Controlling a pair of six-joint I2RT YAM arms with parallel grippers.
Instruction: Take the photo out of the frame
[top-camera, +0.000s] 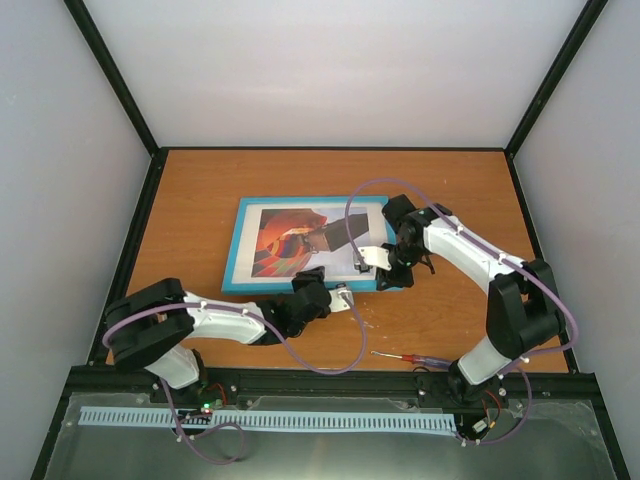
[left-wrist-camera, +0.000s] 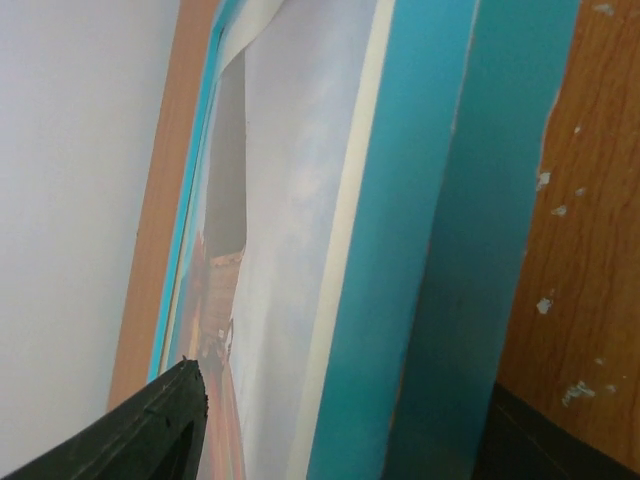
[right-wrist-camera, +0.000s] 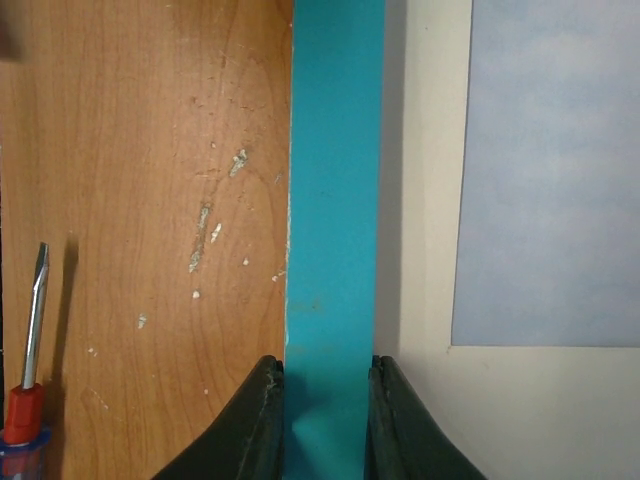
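Note:
The turquoise frame (top-camera: 238, 255) is held up off the wooden table at its near side, with the balloon photo (top-camera: 283, 245) facing up inside a cream mat. My right gripper (top-camera: 385, 268) is shut on the frame's near rim, by its right corner. In the right wrist view its fingers (right-wrist-camera: 262, 420) press both sides of the turquoise bar (right-wrist-camera: 335, 200), with the mat (right-wrist-camera: 430, 200) and the photo's pale sky (right-wrist-camera: 550, 170) beside it. My left gripper (top-camera: 322, 287) is at the frame's near rim. In the left wrist view it (left-wrist-camera: 360, 410) stands open astride the rim (left-wrist-camera: 430, 200), one finger (left-wrist-camera: 160, 425) over the photo (left-wrist-camera: 280, 260).
A red-handled screwdriver (top-camera: 410, 357) lies on the table near the right arm's base and shows in the right wrist view (right-wrist-camera: 28, 370). Black posts and pale walls close in the table at the back and sides.

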